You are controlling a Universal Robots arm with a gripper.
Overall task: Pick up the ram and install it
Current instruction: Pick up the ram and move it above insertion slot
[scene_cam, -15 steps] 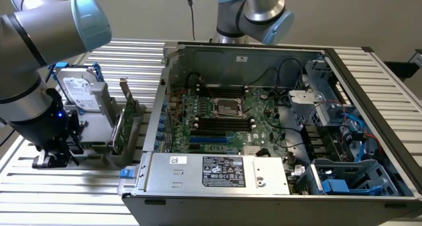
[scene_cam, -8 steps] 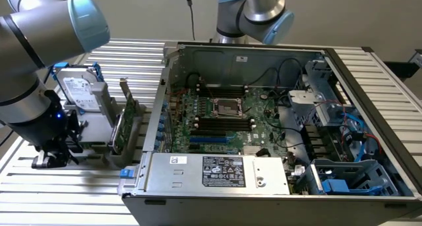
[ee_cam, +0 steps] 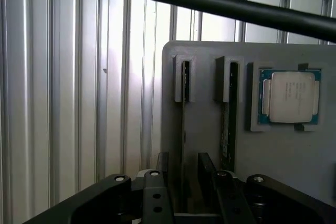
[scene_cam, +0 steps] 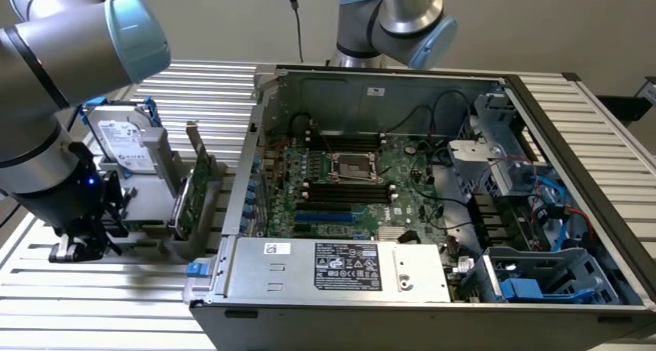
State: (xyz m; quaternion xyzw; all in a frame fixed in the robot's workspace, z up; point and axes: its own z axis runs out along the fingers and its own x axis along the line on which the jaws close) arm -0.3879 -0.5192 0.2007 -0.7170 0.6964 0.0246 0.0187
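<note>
**Claw astride the ram, not yet gripping**

The claw is open and holds nothing, its fingers either side of the near end of the ram. The ram stands on edge in the grey holder on the slatted desk, its long axis running straight away from the claw (a second stick is slotted just beside it).

A plain pale wall stands behind the desk, whose top is ribbed silver metal slats. A thin black cable hangs down the wall; light gleams on the slats.
</note>
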